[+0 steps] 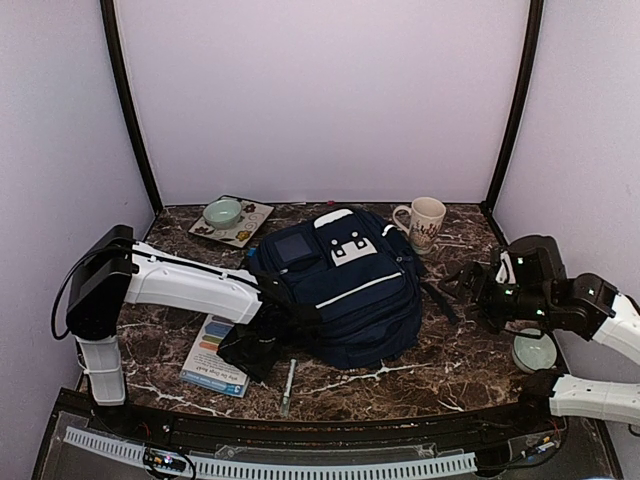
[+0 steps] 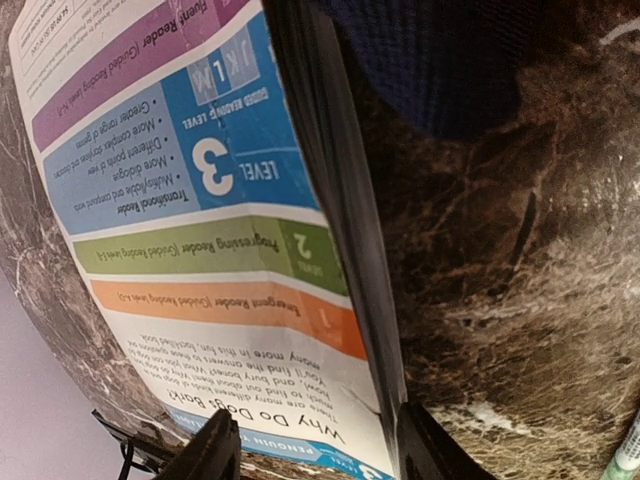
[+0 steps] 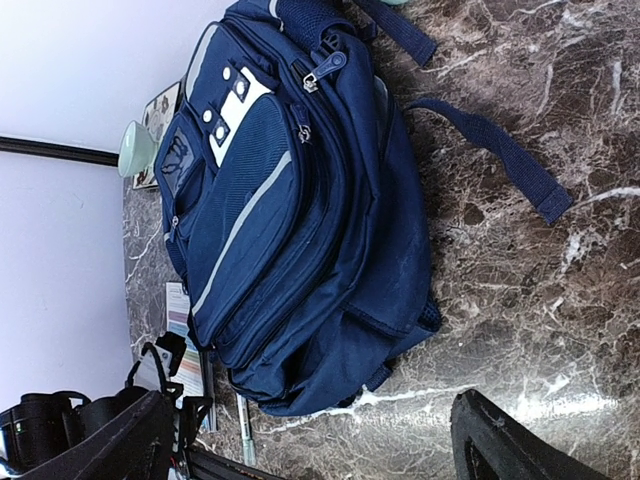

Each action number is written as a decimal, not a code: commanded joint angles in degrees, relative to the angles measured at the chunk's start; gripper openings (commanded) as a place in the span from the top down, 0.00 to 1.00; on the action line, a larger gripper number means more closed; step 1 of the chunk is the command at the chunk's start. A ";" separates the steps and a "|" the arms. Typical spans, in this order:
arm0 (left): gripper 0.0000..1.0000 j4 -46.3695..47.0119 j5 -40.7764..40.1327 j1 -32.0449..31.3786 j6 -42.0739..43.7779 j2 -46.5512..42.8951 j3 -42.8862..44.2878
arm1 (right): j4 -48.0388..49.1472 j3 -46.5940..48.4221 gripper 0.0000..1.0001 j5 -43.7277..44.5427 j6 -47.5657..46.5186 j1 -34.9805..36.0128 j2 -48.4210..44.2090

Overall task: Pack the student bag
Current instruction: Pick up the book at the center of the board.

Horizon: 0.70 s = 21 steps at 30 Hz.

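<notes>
Bag lies at the centre of the tabletop. It is flat on its back, with the front pockets, white dotted patch and diagonal stripe facing up. Its long axis runs far to near and leans slightly right at the near end. The end with the white patch points to the back wall and the wider end points to the arm bases. Straps trail off its right side onto the marble.

Left claw is low at the bag's near-left corner, over the right edge of a book. In the left wrist view the jaws are apart, one finger above the book's back cover and the other above bare marble, with the book's edge between them. I cannot tell whether either finger touches the book. Blue bag fabric shows just beyond.

Right claw is to the right of the bag, clear of it and facing it. Its jaws are wide apart with nothing between them.

- Pen: on the tabletop just near of the bag, roughly parallel to the bag's long axis.
- Mug: upright at the far right, close to the bag's far corner.
- Bowl: on a tray at the far left.
</notes>
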 commanded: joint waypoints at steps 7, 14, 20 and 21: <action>0.52 -7.42 -7.32 -0.22 -4.72 -1.74 0.60 | 3.24 -0.87 0.03 -0.58 -0.25 -0.06 1.94; 0.58 -9.87 -10.54 -0.22 -7.43 -3.06 0.86 | 3.47 -0.77 0.03 -0.10 -0.21 -0.06 1.75; 0.60 -7.05 -12.96 -0.09 -5.59 -0.82 -1.59 | 3.47 -0.70 0.03 0.01 -0.25 -0.06 1.91; 0.60 -6.96 -13.51 -0.07 -5.59 -0.17 -2.01 | 3.38 -0.65 0.03 -0.01 -0.26 -0.06 1.83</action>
